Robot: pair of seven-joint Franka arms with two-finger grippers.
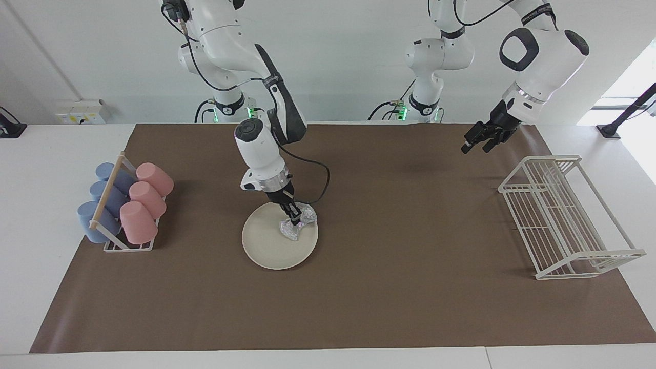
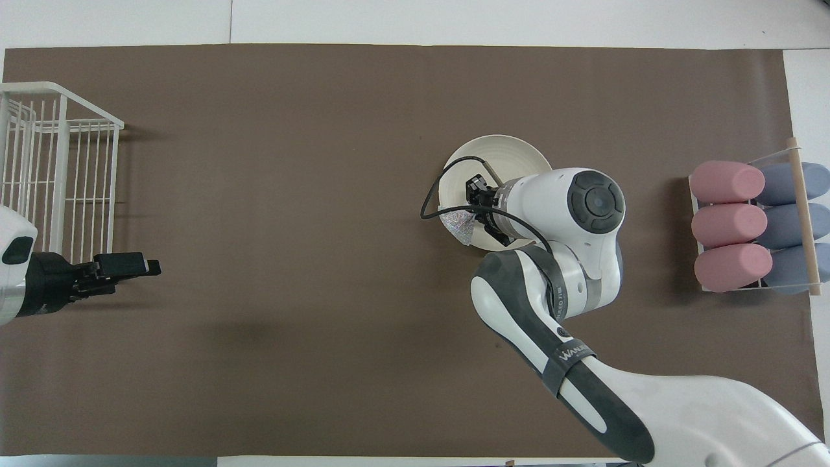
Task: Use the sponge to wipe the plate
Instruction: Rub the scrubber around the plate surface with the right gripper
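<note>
The cream-white plate (image 1: 266, 251) (image 2: 512, 152) lies flat on the brown mat, toward the right arm's end of the table. My right gripper (image 1: 294, 221) (image 2: 471, 211) points down onto it and is shut on the silvery-grey sponge (image 1: 302, 225) (image 2: 457, 226). The sponge presses on the plate's edge nearest the left arm's end, on the side nearer to the robots, and overhangs the rim slightly. In the overhead view the right wrist hides much of the plate. My left gripper (image 1: 474, 146) (image 2: 139, 264) waits open in the air beside the wire rack, holding nothing.
A white wire dish rack (image 1: 564, 215) (image 2: 58, 162) stands at the left arm's end of the mat. A small rack of pink and blue cups (image 1: 123, 205) (image 2: 752, 227) lying on their sides stands at the right arm's end. A black cable loops off the right wrist over the plate.
</note>
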